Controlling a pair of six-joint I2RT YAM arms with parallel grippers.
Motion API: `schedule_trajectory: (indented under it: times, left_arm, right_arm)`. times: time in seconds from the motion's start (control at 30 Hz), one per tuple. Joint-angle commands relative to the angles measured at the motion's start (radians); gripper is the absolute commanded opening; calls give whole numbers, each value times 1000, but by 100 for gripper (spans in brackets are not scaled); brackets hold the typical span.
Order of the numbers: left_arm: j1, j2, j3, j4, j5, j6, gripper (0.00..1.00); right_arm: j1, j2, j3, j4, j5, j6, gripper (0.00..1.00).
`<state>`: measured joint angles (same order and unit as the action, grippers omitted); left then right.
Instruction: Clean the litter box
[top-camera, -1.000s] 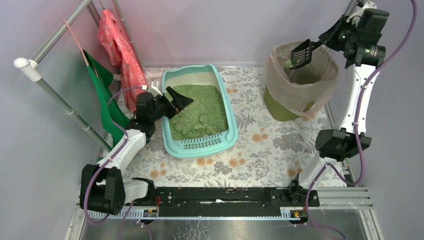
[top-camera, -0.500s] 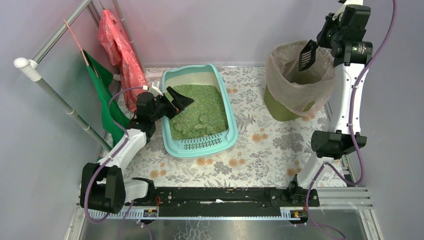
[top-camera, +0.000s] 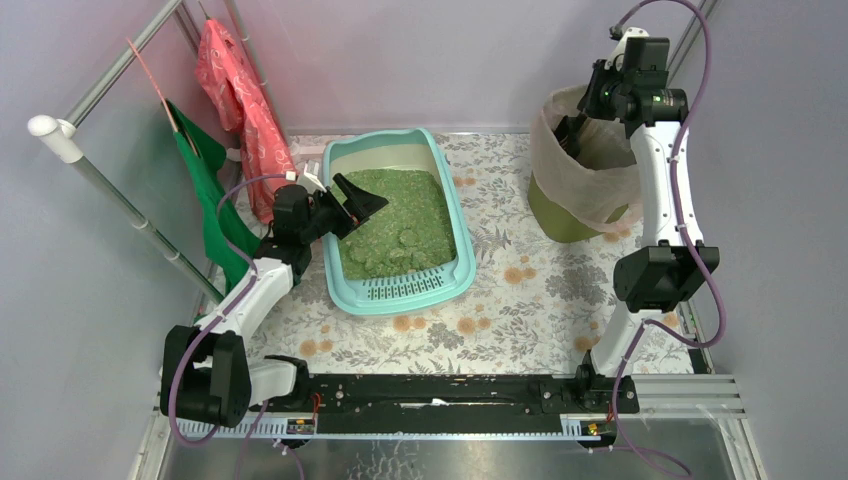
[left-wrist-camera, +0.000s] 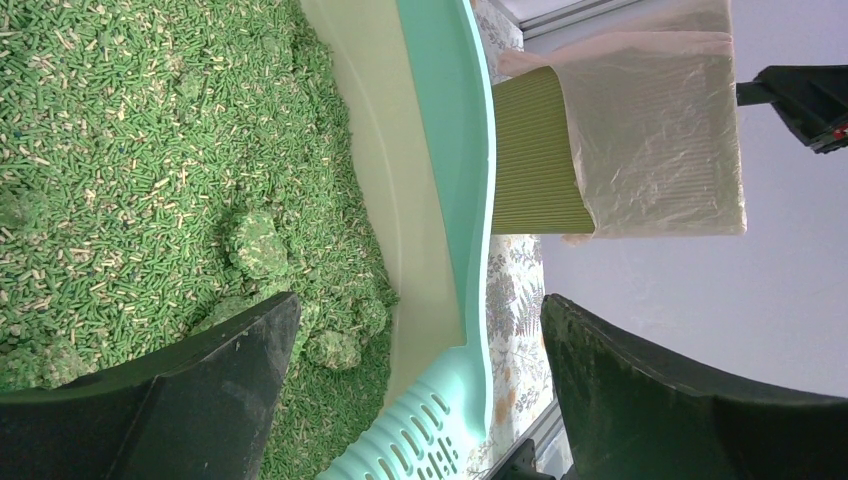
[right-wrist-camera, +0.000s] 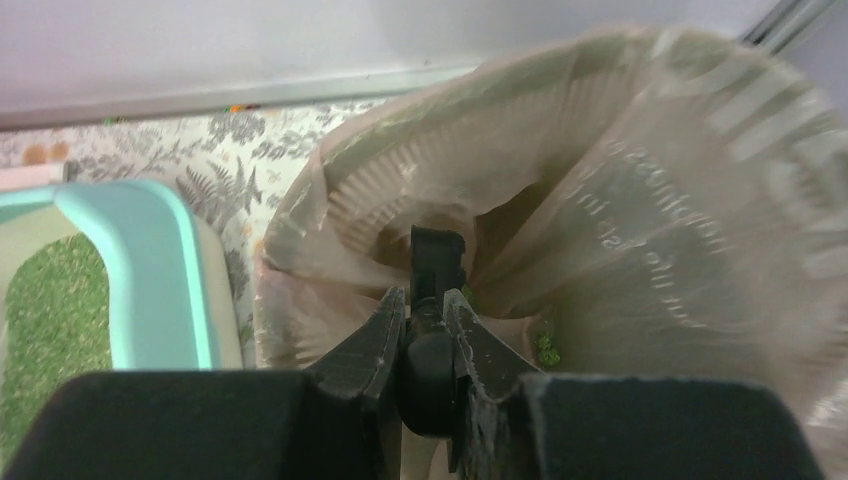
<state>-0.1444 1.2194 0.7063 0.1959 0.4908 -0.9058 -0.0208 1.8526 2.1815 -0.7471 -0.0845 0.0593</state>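
Note:
The pale turquoise litter box (top-camera: 461, 225) lies mid-table with green granules (top-camera: 390, 220) and several clumps inside, its slotted grille step (top-camera: 405, 288) nearest me. My left gripper (top-camera: 358, 202) hovers open and empty over the box's left side; in the left wrist view its jaws stand wide above the granules (left-wrist-camera: 150, 150) and the rim (left-wrist-camera: 455, 130). My right gripper (top-camera: 585, 118) is shut on the handle of a black scoop (right-wrist-camera: 437, 255), which points down inside the bag-lined olive bin (top-camera: 560, 215). Green bits lie in the bag (right-wrist-camera: 545, 345).
A metal rack (top-camera: 110, 180) with a red bag (top-camera: 235, 90) and a green cloth (top-camera: 215, 190) stands at the left. The bin (left-wrist-camera: 610, 140) stands at the back right. A floral mat (top-camera: 520, 290) covers the table.
My right arm has swung left and tipped the scoop down from above the bin's rim into the bag. The left arm has not moved.

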Motion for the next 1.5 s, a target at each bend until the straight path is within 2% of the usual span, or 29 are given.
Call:
schedule_trajectory:
  times: [0.0, 0.47, 0.9, 1.03, 1.13, 1.23, 1.47]
  left_arm:
    - [-4, 2, -8, 57, 16, 5, 99]
    - [-4, -4, -15, 57, 7, 10, 99]
    - [-3, 0, -10, 36, 2, 23, 99]
    - [-3, 3, -4, 27, 2, 28, 99]
    - [-2, 8, -2, 29, 5, 27, 99]
    - [-3, 9, -3, 32, 9, 26, 99]
    - [-3, 17, 1, 34, 4, 25, 99]
  right_arm:
    - [29, -6, -3, 98, -66, 42, 0]
    - [56, 36, 31, 164, -319, 187, 0]
    - [158, 137, 104, 174, -302, 196, 0]
    - [157, 128, 125, 157, -225, 172, 0]
    - [128, 112, 152, 138, -213, 159, 0]
    - [41, 93, 167, 160, -334, 251, 0]
    - [-30, 20, 193, 141, -331, 239, 0]
